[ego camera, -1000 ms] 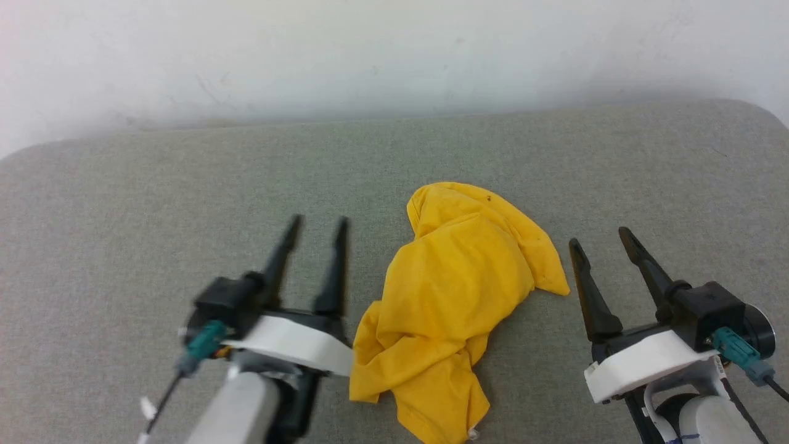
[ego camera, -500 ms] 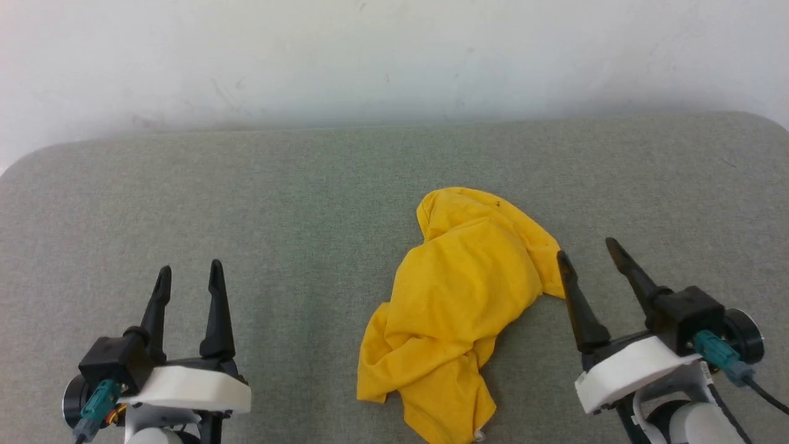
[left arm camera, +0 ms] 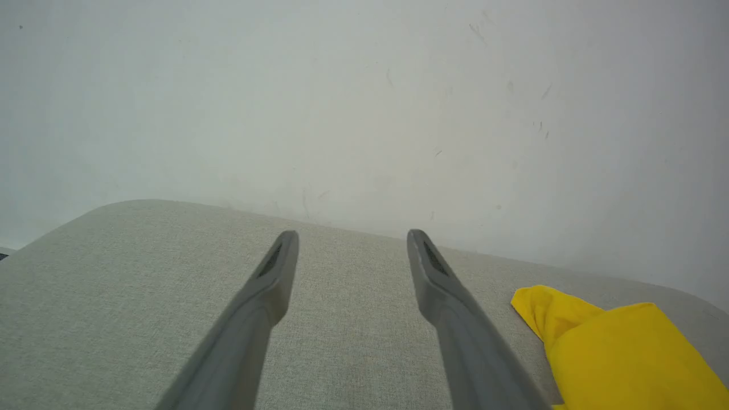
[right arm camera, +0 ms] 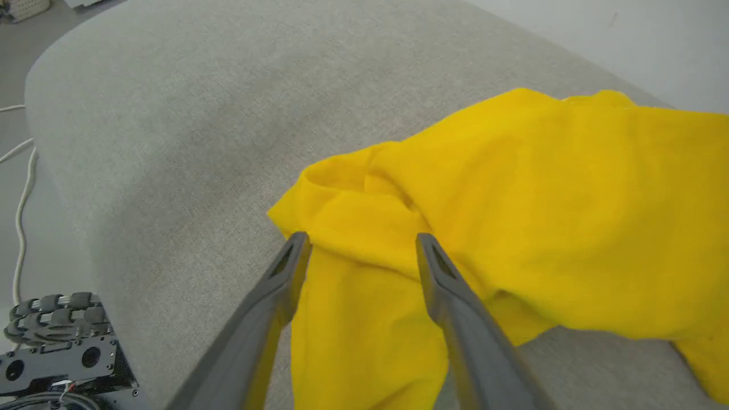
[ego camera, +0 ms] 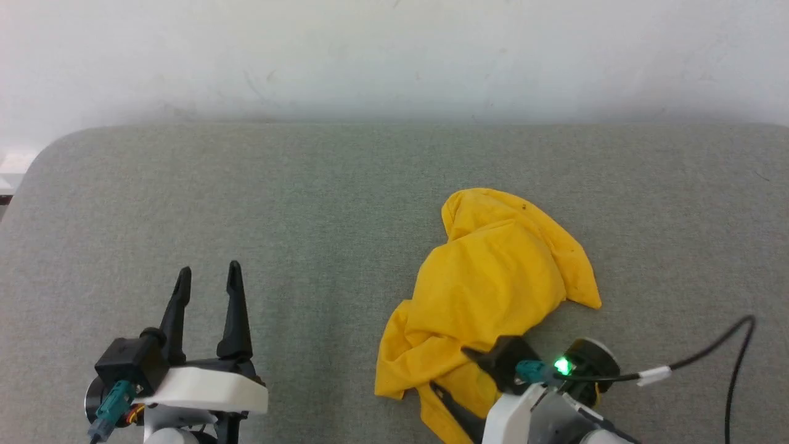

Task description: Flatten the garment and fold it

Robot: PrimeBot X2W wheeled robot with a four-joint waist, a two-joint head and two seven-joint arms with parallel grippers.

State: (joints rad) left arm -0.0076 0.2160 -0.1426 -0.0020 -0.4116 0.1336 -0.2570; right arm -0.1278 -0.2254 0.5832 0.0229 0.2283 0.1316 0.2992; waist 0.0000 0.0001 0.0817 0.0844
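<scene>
Right claw [right arm camera: 361, 239]: fingers spread wide, nothing pinched. They straddle a bunched fold at the near end of the shirt [ego camera: 493, 290]. Can't tell if the tips touch the cloth or sit just above it.

Left claw [ego camera: 209, 271]: also spread wide and empty. It points at the wall [ego camera: 370, 55] over bare grey cushion [ego camera: 308, 203], well apart from the shirt, which lies off to its right.

Shirt: a yellow crumpled heap on the cushion, right of centre and towards the near edge. The layers are doubled over each other, with one pointed flap sticking out on the right. No sleeve, collar or hem can be picked out with certainty. No print shows.

Progress, as I read it: at the very start. Nothing is spread flat and there is no neat fold anywhere. The first grasp looks about to happen at the near edge. Left to do: take hold, open the heap out, smooth it, then every fold.
</scene>
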